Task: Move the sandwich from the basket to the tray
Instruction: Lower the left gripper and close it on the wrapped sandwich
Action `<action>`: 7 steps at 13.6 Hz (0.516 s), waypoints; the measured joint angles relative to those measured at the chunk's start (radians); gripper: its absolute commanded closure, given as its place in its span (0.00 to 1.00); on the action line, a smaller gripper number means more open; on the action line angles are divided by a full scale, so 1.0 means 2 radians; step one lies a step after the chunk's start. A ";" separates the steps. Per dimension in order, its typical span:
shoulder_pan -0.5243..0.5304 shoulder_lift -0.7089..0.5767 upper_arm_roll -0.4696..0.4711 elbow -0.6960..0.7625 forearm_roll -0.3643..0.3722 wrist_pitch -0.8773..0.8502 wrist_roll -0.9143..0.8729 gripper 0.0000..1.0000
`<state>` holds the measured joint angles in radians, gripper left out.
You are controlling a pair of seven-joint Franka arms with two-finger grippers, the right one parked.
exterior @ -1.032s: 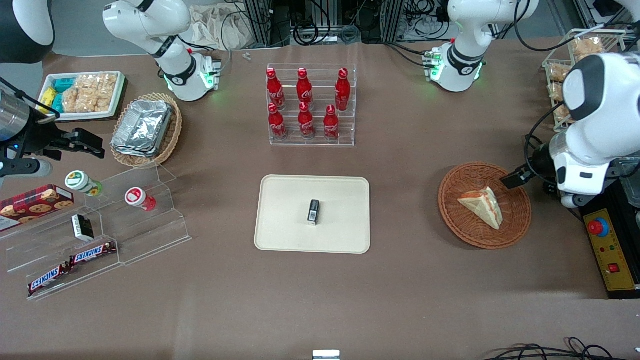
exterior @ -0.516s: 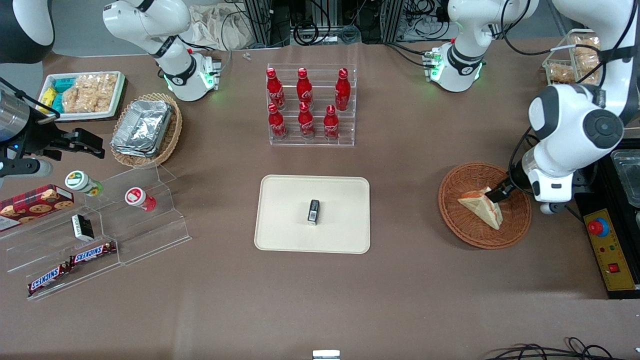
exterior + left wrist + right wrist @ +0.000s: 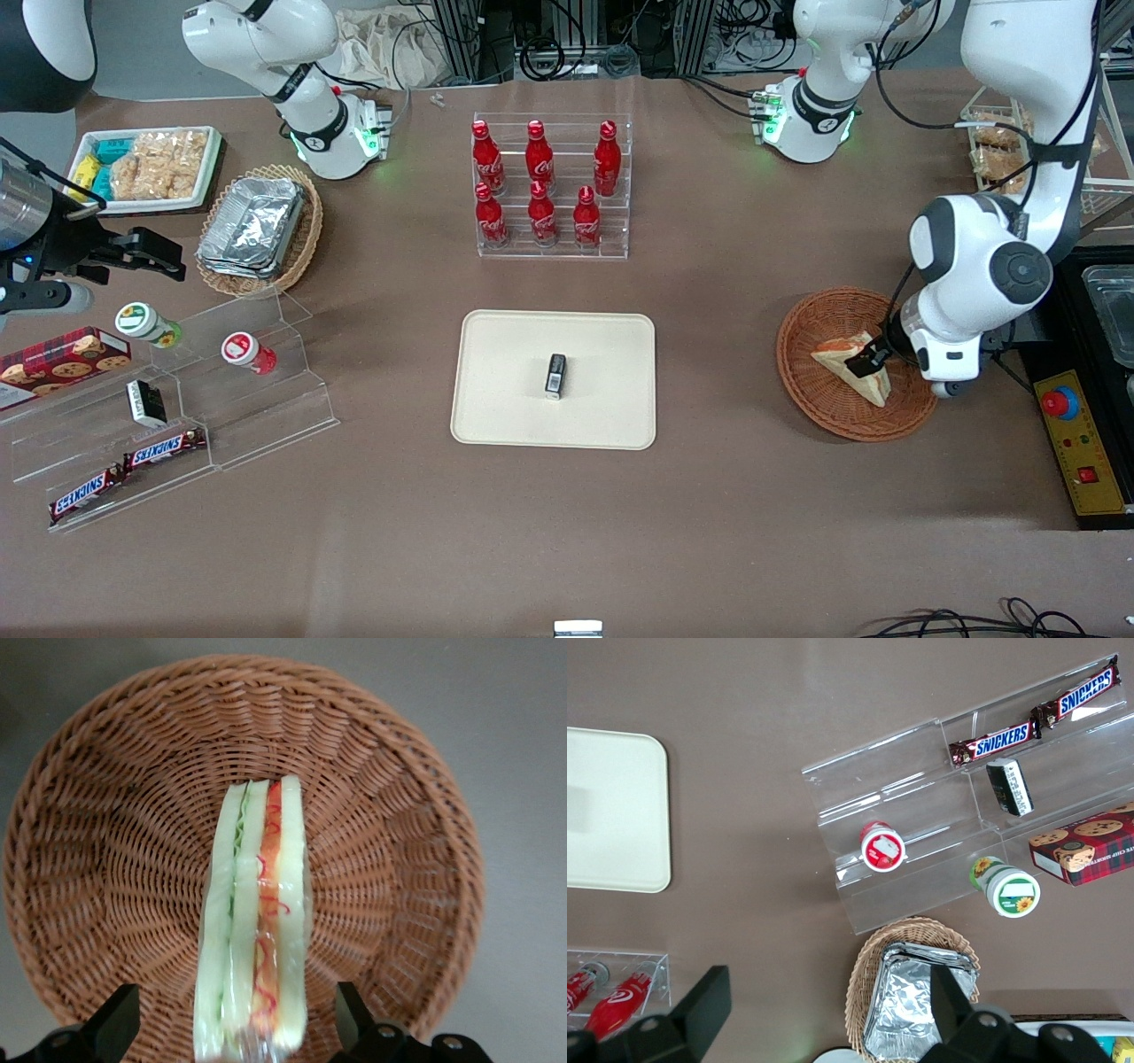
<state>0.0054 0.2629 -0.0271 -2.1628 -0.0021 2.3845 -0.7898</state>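
Lowered since earlier: gripper (image 3: 235, 1028) wide open above sandwich (image 3: 255, 930) in basket (image 3: 97, 859); may crush soft bread if clamped hard.

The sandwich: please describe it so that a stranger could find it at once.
Look toward the working arm's end of the table for the round reddish-brown basket. Inside lies the sandwich, a pale bread wedge showing red and green filling, with the open gripper still above it; no other food here is triangular.

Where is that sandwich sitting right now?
The sandwich lies in the reddish-brown basket toward the working arm's end of the table. The gripper is open above it.
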 measured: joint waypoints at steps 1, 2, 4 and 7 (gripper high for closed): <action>0.000 0.009 0.000 0.000 0.003 0.006 0.000 0.00; 0.000 0.016 0.000 0.000 0.004 0.010 -0.001 0.06; 0.000 0.026 0.000 0.000 0.006 0.018 -0.003 0.52; 0.000 0.031 0.000 0.000 0.006 0.023 -0.009 0.94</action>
<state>0.0055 0.3249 -0.0262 -2.1628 0.0100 2.4311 -0.8071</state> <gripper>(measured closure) 0.242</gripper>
